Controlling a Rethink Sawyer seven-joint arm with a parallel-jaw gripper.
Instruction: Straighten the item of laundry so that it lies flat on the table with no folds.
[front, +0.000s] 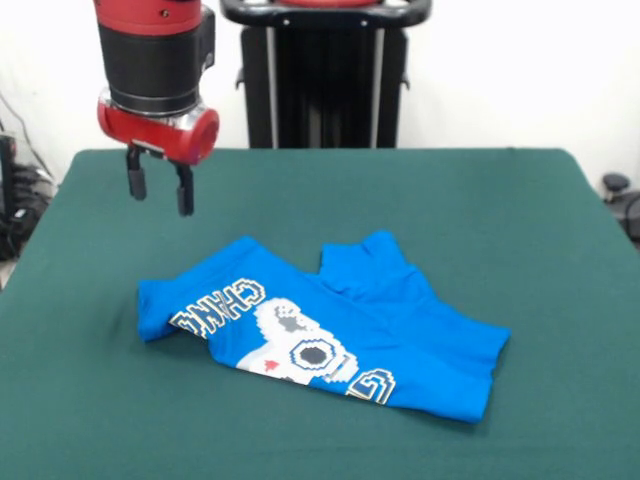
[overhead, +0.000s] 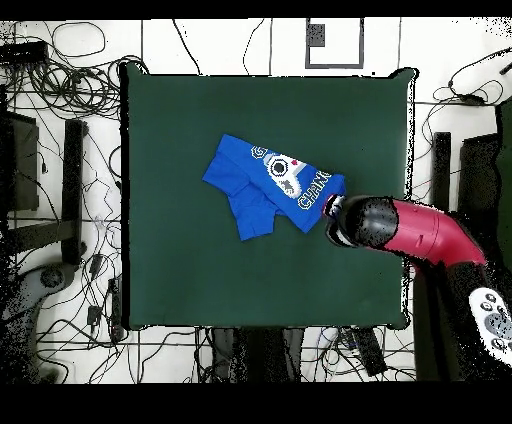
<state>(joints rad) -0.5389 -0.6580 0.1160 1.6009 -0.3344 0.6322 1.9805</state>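
Front view: claw hangs clear of the crumpled shirt

Gripper (front: 160, 187) hovers above the table (front: 520, 220), fingers wide apart, holding nothing. The blue T-shirt (front: 400, 320) lies folded mid-table, graphic showing. Overhead, the arm (overhead: 420, 230) hides the claw, beside the shirt's (overhead: 250, 195) edge.

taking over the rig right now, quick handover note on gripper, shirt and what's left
Gripper: open, empty, hanging above the table just off the shirt's lettered end, not touching it.
Blue T-shirt: near the table's middle, bunched and folded over itself, graphic partly showing, one flap doubled over at the far edge.
Done: nothing visibly flattened.
Left: grip an edge, pull the folds out, spread the shirt flat.
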